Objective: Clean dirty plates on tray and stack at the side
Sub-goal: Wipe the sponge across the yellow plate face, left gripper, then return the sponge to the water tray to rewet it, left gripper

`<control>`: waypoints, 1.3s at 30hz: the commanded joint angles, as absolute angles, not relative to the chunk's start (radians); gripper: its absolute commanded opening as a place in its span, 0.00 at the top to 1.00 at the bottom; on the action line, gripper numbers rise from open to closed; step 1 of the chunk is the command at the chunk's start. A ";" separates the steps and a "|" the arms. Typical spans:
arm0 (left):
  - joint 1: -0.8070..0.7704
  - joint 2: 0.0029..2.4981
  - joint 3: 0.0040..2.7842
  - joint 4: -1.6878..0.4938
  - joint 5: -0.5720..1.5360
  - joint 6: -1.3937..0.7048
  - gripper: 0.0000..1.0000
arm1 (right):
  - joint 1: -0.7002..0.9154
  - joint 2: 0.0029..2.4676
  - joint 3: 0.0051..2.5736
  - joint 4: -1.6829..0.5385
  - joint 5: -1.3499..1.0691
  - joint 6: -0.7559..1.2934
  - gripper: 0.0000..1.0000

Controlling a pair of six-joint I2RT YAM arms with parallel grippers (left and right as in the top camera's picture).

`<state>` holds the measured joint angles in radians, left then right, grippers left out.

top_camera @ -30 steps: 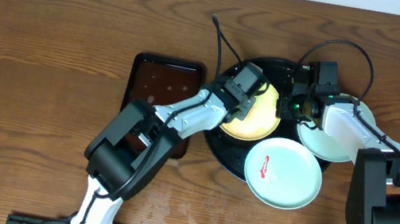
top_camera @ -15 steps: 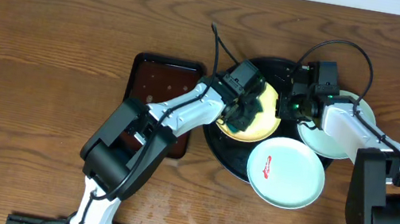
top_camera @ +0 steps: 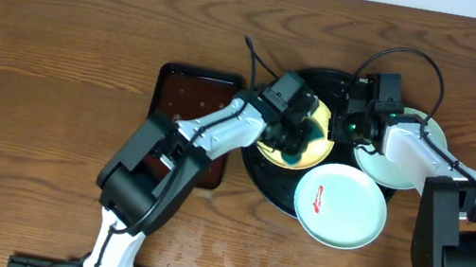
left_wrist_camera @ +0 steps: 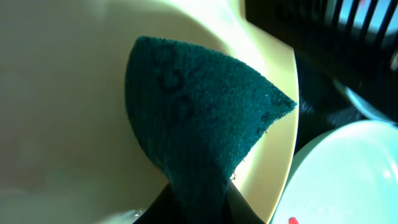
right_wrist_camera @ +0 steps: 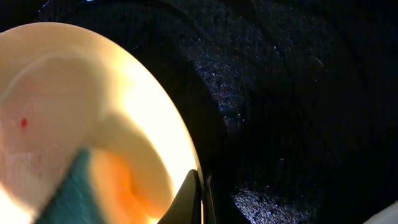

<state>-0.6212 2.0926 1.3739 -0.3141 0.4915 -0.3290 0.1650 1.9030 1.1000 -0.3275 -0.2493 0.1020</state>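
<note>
A pale yellow plate [top_camera: 318,137] lies on the left part of the round black tray [top_camera: 270,183]. My left gripper [top_camera: 295,138] is shut on a dark green scouring pad [left_wrist_camera: 199,118], which presses flat on the yellow plate [left_wrist_camera: 62,93]. My right gripper [top_camera: 343,131] is shut on that plate's right rim; in the right wrist view its fingers [right_wrist_camera: 191,200] pinch the edge of the yellow plate [right_wrist_camera: 81,112], which bears a small red spot [right_wrist_camera: 23,122]. A mint-white plate [top_camera: 340,205] with a red smear [top_camera: 314,201] overhangs the tray's front edge. Another mint-white plate [top_camera: 402,169] lies under the right arm.
A dark-brown rectangular tray [top_camera: 193,102] sits on the wooden table just left of the black tray, partly under the left arm. Black cables [top_camera: 261,46] arc over the back of the tray. Both arms cross above the tray's rear half.
My left gripper has slid the scouring pad rightward and toward the front across the yellow plate. The right gripper has stayed on the plate's rim.
</note>
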 commanded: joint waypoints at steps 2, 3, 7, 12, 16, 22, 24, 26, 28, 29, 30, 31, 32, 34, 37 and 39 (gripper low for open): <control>-0.523 1.988 1.423 -0.313 0.524 -0.365 0.83 | 0.175 1.921 1.097 -0.332 -0.252 0.107 0.96; -0.503 1.961 1.423 -0.317 0.524 -0.365 0.83 | 0.175 1.921 1.097 -0.332 -0.252 0.107 0.95; -0.419 1.835 1.423 -0.383 0.520 -0.365 0.83 | 0.175 1.921 1.097 -0.332 -0.252 0.107 0.88; -0.323 1.667 1.423 -0.665 0.312 -0.364 0.83 | 0.175 1.921 1.097 -0.332 -0.252 0.107 0.75; -0.271 1.612 1.423 -0.886 0.146 -0.352 0.83 | 0.176 1.921 1.097 -0.332 -0.252 0.107 0.85; -0.244 1.614 1.411 -0.987 0.062 -0.349 0.83 | 0.178 1.921 1.097 -0.331 -0.252 0.107 0.99; -0.242 1.614 1.411 -0.998 0.057 -0.339 0.83 | 0.178 1.921 1.097 -0.331 -0.252 0.107 0.99; -0.242 1.614 1.411 -0.999 0.059 -0.322 0.83 | 0.178 1.921 1.097 -0.331 -0.252 0.107 0.99; -0.242 1.614 1.411 -1.002 0.059 -0.322 0.83 | 0.178 1.921 1.097 -0.332 -0.252 0.107 0.99; -0.242 1.614 1.411 -1.002 0.059 -0.323 0.87 | 0.178 1.921 1.097 -0.332 -0.252 0.107 0.99; -0.242 1.614 1.411 -1.002 0.059 -0.323 0.91 | 0.178 1.921 1.097 -0.332 -0.252 0.107 0.99; -0.242 1.614 1.411 -1.002 0.059 -0.322 0.92 | 0.178 1.921 1.097 -0.332 -0.252 0.107 0.99; -0.242 1.614 1.411 -1.002 0.059 -0.322 0.92 | 0.178 1.921 1.097 -0.332 -0.252 0.107 0.99; -0.242 1.614 1.411 -1.007 0.059 -0.322 0.92 | 0.178 1.921 1.097 -0.328 -0.252 0.107 0.99; -0.242 1.614 1.411 -1.016 0.059 -0.318 0.92 | 0.177 1.919 1.100 -0.326 -0.252 0.107 0.99; -0.242 1.614 1.411 -1.016 0.059 -0.311 0.92 | 0.177 1.913 1.104 -0.328 -0.252 0.107 0.99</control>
